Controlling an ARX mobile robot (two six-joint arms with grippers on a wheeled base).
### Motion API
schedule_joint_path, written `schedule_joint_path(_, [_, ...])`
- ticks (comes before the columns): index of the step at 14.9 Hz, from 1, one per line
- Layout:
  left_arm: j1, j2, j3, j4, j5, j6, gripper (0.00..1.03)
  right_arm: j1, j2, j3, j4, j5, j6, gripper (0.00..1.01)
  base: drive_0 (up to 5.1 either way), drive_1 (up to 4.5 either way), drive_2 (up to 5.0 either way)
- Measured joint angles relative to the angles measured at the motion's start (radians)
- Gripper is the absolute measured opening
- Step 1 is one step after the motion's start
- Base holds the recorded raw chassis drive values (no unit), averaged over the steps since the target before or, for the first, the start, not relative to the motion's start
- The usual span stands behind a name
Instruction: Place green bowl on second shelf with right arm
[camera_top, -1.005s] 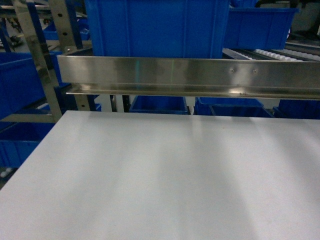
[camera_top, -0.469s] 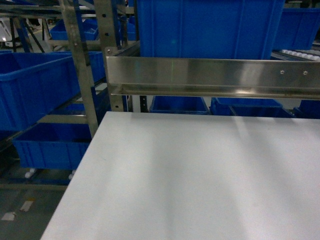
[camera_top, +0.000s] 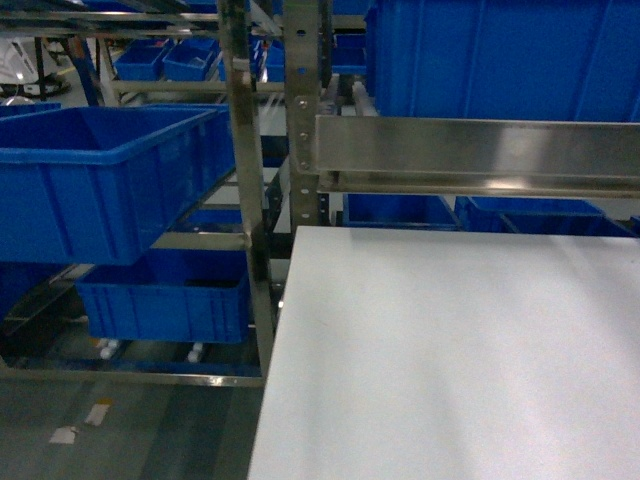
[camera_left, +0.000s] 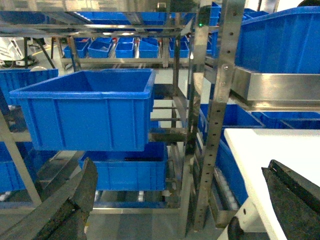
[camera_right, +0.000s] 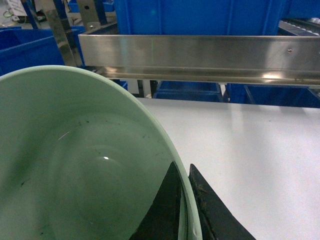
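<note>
In the right wrist view the green bowl (camera_right: 75, 165) fills the lower left, pale mint and glossy inside. My right gripper (camera_right: 183, 167) is shut on the bowl's rim, one black finger inside the bowl and one outside. The bowl hangs over the white table (camera_right: 250, 150), in front of a steel shelf rail (camera_right: 200, 55). My left gripper (camera_left: 180, 167) is open with nothing between its fingers, off the table's left edge and facing the rack. Neither gripper nor the bowl shows in the head view. I cannot tell which level is the second shelf.
A steel rack upright (camera_top: 300, 120) stands at the white table's (camera_top: 450, 350) far left corner. The steel shelf rail (camera_top: 480, 150) carries a big blue bin (camera_top: 500, 60). More blue bins (camera_top: 100, 180) sit on racks to the left, above grey floor (camera_top: 120, 430).
The head view has swung left. The table and rail have slid to the right of the picture. More of the left-hand blue bins and the floor has come into view.
</note>
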Motion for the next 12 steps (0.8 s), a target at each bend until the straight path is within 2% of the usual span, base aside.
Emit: schedule_joint_path(12, [0.0, 0.0, 0.0, -0.002, 0.0, 0.0, 0.98, 0.0, 0.0, 0.0, -0.001, 0.0, 0.0, 0.02, -5.0, 2.5, 2.5])
